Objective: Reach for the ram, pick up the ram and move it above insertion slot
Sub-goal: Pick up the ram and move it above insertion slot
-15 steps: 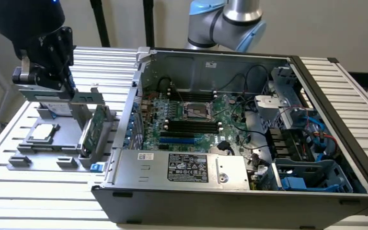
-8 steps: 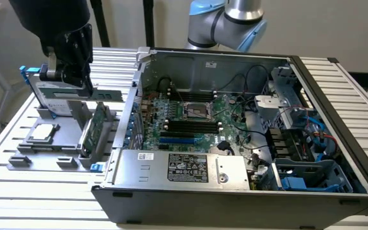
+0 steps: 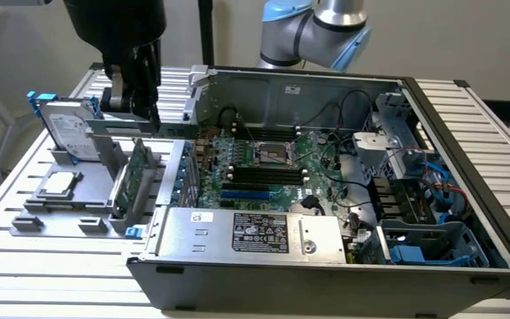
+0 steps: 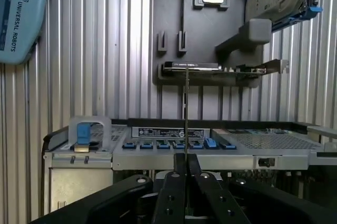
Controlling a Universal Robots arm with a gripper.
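My black gripper [image 3: 138, 123] hangs over the grey parts fixture [image 3: 60, 206], on the exterior view's left of the open computer case [image 3: 326, 272]. It is shut on the ram [image 4: 186, 108], which the wrist view shows edge-on as a thin line running out from between the fingers [image 4: 176, 182]. In the exterior view the ram [image 3: 104, 135] is a narrow strip just under the gripper, above the fixture. The black memory slots [image 3: 259, 174] lie on the motherboard inside the case, to the exterior view's right of the gripper.
A hard drive [image 3: 64, 129], a processor chip [image 3: 60, 183] and an upright green expansion card [image 3: 131, 179] sit in the fixture. The case's wall stands between the gripper and the motherboard. Cables and a drive cage [image 3: 414, 199] crowd the case's far side.
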